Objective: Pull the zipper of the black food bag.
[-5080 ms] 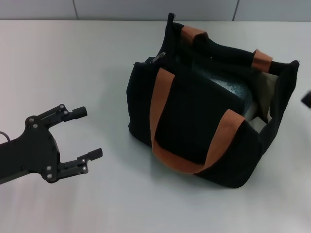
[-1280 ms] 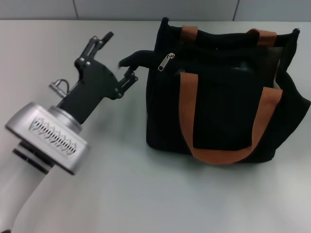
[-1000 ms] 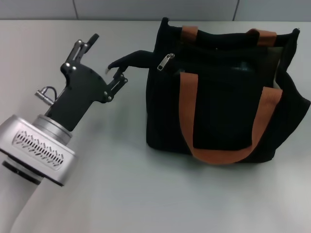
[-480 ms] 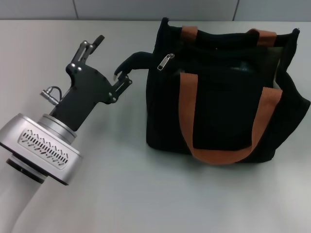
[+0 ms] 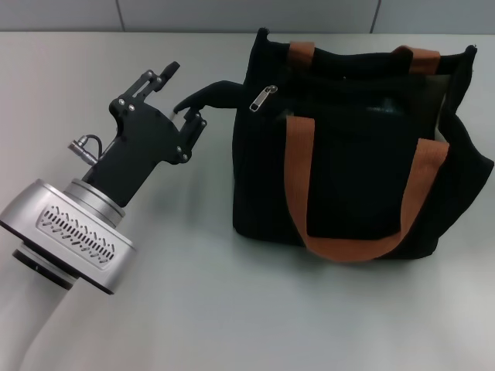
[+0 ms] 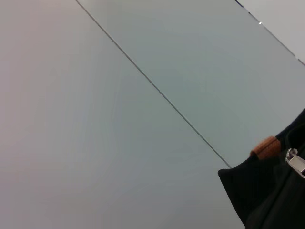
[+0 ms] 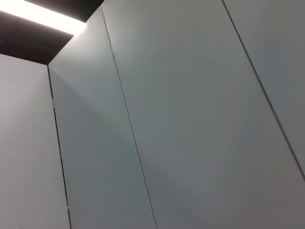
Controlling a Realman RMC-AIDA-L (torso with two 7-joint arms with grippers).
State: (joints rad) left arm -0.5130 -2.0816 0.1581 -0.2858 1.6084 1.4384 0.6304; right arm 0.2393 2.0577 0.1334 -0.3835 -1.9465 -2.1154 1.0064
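Black food bag, soft and likely to give or slide, stands at frame centre-right; its fabric tail, near the small silver zipper tab at upper centre, is the hold; left gripper spread wide, one finger seemingly touching the fabric tail.

black food bag upright on table, orange-brown handles draped over both sides. zipper silver tab hanging near bag's left top corner.

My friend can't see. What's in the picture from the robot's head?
A black bag with orange handles sits on a pale table. The robot's left gripper, jaws open, reaches for a black flap at the bag's top corner, near the silver zipper.
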